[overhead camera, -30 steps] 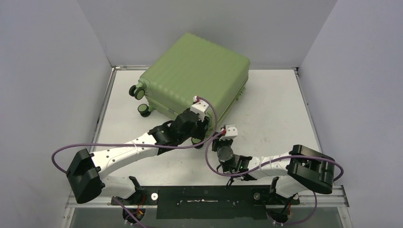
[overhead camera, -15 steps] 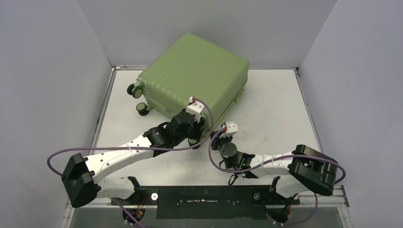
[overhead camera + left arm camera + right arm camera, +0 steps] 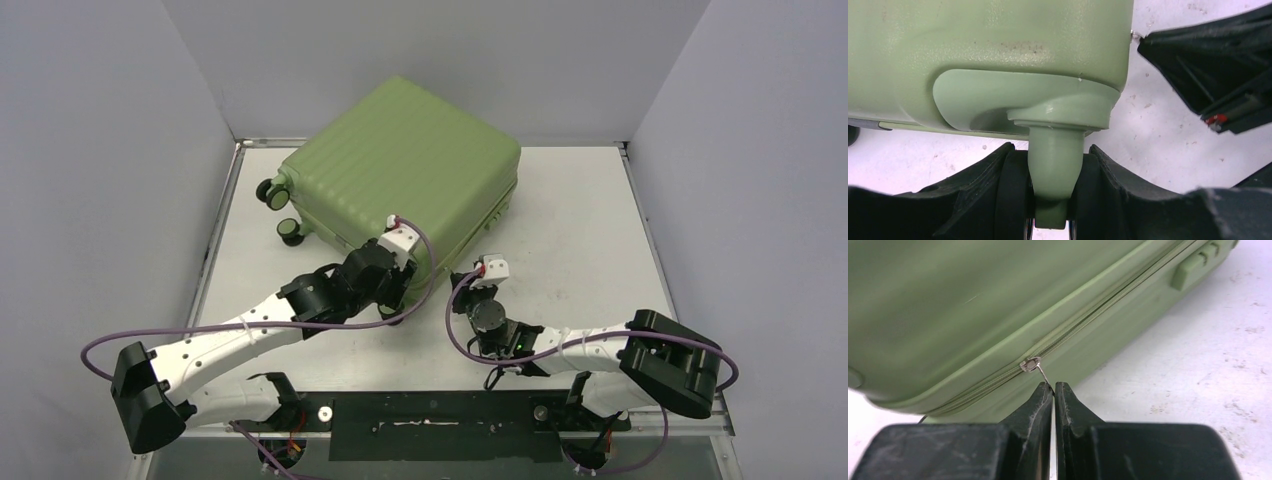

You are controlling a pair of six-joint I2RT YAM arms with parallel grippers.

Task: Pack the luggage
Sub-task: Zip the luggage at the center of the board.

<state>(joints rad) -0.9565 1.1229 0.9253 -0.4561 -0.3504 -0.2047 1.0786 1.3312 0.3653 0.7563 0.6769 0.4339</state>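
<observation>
The light-green ribbed luggage [image 3: 400, 165] lies closed on the table, its wheels to the left. My left gripper [image 3: 398, 285] is shut on the near wheel of the luggage [image 3: 1050, 195], its jaws on both sides of the black wheel under the green caster stem. My right gripper [image 3: 478, 288] is at the luggage's near side, shut on the thin metal zipper pull [image 3: 1042, 374] that hangs from the slider [image 3: 1030, 363] on the zipper line. The lining and straps are hidden inside.
Two more black wheels [image 3: 272, 193] stick out at the luggage's left side. A green latch [image 3: 1193, 267] sits on the side seam. Grey walls close in the white table [image 3: 580, 220] on three sides. The right gripper's black body shows in the left wrist view [image 3: 1218, 65].
The luggage has turned and slid to the left with my left gripper on its wheel. My right gripper has barely moved at the luggage's side.
</observation>
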